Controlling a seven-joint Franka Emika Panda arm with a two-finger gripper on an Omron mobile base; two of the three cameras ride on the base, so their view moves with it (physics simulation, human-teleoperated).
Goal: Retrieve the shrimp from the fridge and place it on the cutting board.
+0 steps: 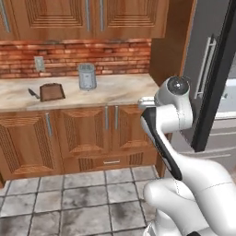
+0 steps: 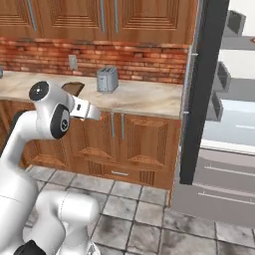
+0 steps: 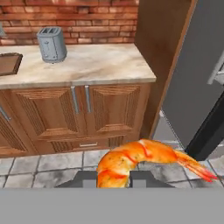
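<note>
A curved orange-pink shrimp [image 3: 131, 159] sits between my gripper's [image 3: 113, 179] two dark finger tips, its red tail pointing right. The gripper is shut on it, held in the air over the tiled floor in front of the wooden base cabinets. In the base views my white hand [image 1: 146, 102] [image 2: 87, 110] hangs in front of the counter edge, left of the fridge. A brown cutting board [image 1: 51, 91] [image 2: 73, 88] [image 3: 8, 63] lies on the marble counter to the left. The grey fridge [image 1: 205, 55] [image 2: 234, 114] [image 3: 197, 83] stands on the right with its dark door [image 2: 201, 89] swung open.
A grey toaster [image 1: 87, 76] [image 2: 107, 78] [image 3: 51, 43] stands on the counter [image 3: 100, 65] against the brick wall, right of the board. Wooden wall cabinets [image 1: 87, 18] hang above. A brown side panel [image 3: 164, 52] separates counter and fridge.
</note>
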